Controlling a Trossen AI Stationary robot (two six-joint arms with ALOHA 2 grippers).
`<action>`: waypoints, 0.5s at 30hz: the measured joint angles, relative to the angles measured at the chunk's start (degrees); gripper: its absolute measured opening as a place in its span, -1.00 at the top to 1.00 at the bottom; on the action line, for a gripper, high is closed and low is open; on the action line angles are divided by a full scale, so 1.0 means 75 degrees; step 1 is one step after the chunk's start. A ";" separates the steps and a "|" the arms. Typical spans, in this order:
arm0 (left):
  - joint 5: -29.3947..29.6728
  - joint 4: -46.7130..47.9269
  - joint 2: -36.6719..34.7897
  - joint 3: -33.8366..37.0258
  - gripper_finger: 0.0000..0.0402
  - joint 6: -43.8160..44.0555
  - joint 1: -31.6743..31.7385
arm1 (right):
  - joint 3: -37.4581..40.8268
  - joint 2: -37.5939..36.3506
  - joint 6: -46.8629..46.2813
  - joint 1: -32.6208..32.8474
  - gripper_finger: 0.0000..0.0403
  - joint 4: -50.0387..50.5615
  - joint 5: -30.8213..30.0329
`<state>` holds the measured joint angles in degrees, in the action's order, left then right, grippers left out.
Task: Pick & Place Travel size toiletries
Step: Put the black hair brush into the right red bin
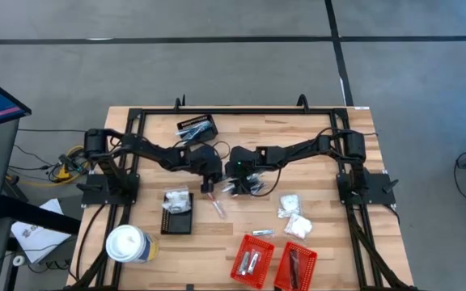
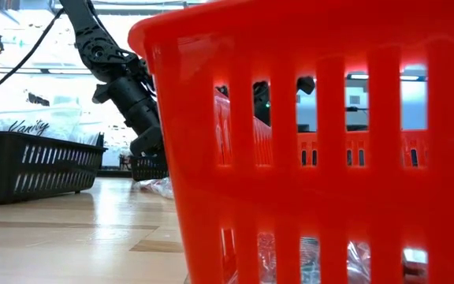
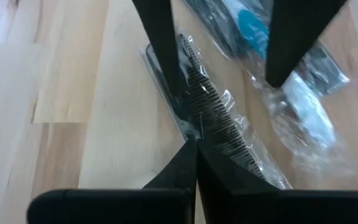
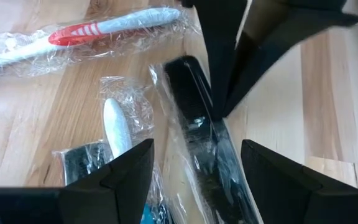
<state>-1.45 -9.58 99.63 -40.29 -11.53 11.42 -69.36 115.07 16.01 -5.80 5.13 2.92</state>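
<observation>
Seen from above, 2 dark arms meet at the middle of a pale butcher-block table [image 1: 314, 250] standing on a grey floor crossed by dark lines. The left gripper [image 3: 196, 144], fingers pressed together, pinches the clear wrap of a black comb [image 3: 211, 115]. The right gripper [image 4: 194, 163], jaws spread wide, hovers over the same comb amid wrapped toiletries, a red-and-white toothbrush [image 4: 98, 29] beside them. White packets [image 1: 295, 218] lie near 2 red baskets [image 1: 253, 260]; a black basket [image 1: 177, 212] and white lidded cup [image 1: 124, 243] sit opposite.
</observation>
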 joint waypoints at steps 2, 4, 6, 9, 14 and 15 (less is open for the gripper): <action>-0.0055 -0.0090 0.0114 -0.0026 0.99 0.0000 0.0069 | 0.0000 0.0000 0.0000 -0.0003 -0.17 -0.0010 0.0000; -0.0185 -0.0125 0.0215 -0.0035 0.99 0.0001 0.0156 | 0.0000 0.0000 0.0000 -0.0003 -0.17 -0.0026 -0.0001; -0.0276 -0.0108 0.0282 -0.0032 0.99 0.0002 0.0222 | 0.0000 0.0000 0.0000 0.0000 -0.17 -0.0028 0.0000; -0.0291 -0.0087 0.0289 -0.0029 0.99 0.0003 0.0251 | 0.0000 0.0000 0.0000 -0.0002 -0.17 -0.0026 0.0000; -0.0265 -0.0001 0.0300 -0.0025 0.99 0.0003 0.0254 | 0.0000 0.0000 0.0000 -0.0002 -0.17 -0.0023 0.0000; -0.0262 0.0015 0.0300 -0.0022 0.99 0.0003 0.0260 | 0.0000 0.0000 0.0000 0.0000 -0.17 -0.0020 0.0000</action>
<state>-3.42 -9.47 101.89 -40.46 -11.51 13.37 -69.36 115.07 16.01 -5.81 4.98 2.92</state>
